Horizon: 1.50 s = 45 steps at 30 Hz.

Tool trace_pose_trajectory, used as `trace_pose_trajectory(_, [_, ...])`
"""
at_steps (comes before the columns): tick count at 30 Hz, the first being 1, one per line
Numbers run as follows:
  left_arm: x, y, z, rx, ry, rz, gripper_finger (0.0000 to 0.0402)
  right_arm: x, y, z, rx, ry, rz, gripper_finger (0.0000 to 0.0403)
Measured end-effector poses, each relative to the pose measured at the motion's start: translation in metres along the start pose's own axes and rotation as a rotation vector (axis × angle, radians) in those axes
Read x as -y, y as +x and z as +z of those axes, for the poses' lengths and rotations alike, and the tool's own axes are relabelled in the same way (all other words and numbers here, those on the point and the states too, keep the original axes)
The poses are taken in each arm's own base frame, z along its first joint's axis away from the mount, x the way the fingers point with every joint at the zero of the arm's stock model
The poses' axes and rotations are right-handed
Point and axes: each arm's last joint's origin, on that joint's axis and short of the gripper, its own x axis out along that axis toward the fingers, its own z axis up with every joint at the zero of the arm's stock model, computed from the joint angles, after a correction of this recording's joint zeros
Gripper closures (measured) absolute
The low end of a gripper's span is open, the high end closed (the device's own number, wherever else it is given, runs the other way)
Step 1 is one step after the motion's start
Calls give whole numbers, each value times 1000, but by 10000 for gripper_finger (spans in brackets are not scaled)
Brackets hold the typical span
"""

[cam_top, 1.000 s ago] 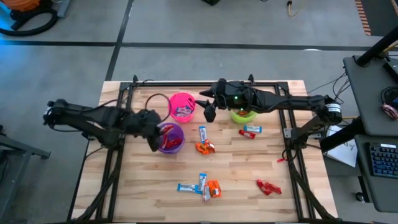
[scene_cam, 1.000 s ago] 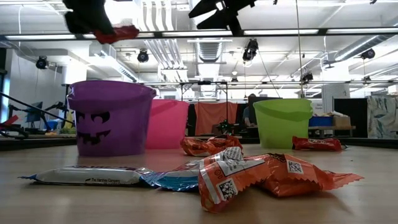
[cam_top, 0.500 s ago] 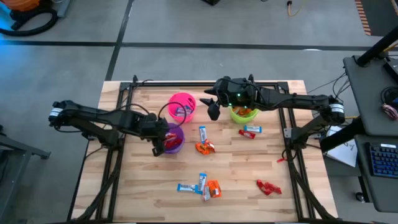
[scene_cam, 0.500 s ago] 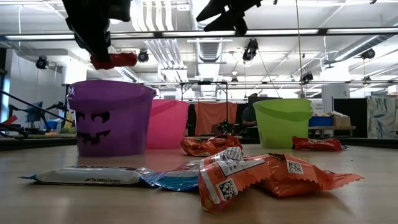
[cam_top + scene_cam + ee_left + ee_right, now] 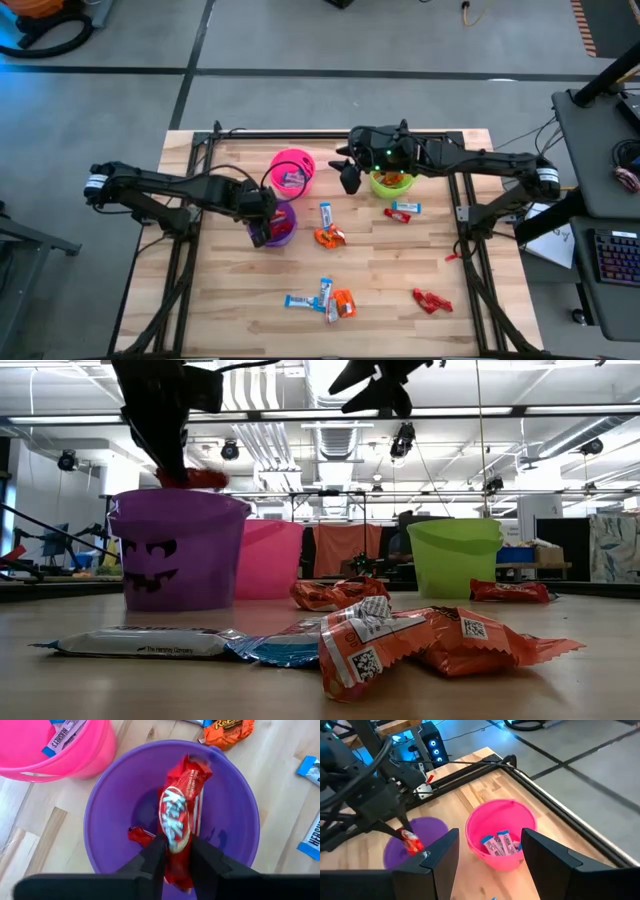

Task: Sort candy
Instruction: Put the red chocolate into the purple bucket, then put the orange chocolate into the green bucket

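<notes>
My left gripper (image 5: 178, 856) (image 5: 262, 228) hangs over the mouth of the purple cup (image 5: 102, 795) (image 5: 180, 550), shut on a red wrapped candy (image 5: 177, 812) (image 5: 196, 478) just above the rim. Another red candy (image 5: 139, 835) lies on the cup's floor. My right gripper (image 5: 487, 862) (image 5: 348, 178) stands open and high, between the pink cup (image 5: 293, 170) and the green cup (image 5: 392, 182), with nothing between its fingers. Loose candy lies on the table: orange pieces (image 5: 328, 237), blue-and-white bars (image 5: 300, 301) and red ones (image 5: 432, 300). My left gripper pinches the red candy by its near end (image 5: 175, 851) between the two fingers. The fingers slant steeply down from above and lie along the candy. The rest of the candy juts out past the fingertips over the purple cup's opening, lifted clear of the cup's floor.
The pink cup (image 5: 500, 840) holds blue-and-white bars; the green cup (image 5: 455, 557) holds orange candy. A red candy and a blue bar (image 5: 403, 210) lie near the green cup. A black frame (image 5: 330, 133) runs along the table's far edge and sides.
My left gripper has come down with the red candy and moved a little toward the table's right, from well above the purple cup to just over its rim, rolling slightly. The candy stays between its fingers.
</notes>
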Motion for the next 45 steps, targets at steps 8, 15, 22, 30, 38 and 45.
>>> trace_pose_trajectory(8, [0,-1,0,5,-1,-2,287,-2,-7,-8,-113,87,76,197])
trace_pose_trajectory(15, [1,-6,3,25,-1,-13,272,-5,-1,-29,-343,215,128,197])
trace_pose_trajectory(22, [8,-38,16,233,97,-136,271,-25,16,-61,-559,194,117,197])
trace_pose_trajectory(30, [0,-76,12,451,65,-277,271,-36,57,-113,-791,203,96,197])
trace_pose_trajectory(38, [-14,-102,-1,547,-59,-293,271,-37,100,-158,-917,175,40,197])
trace_pose_trajectory(45, [-16,-108,-5,561,-81,-311,271,-36,116,-174,-933,161,37,223])
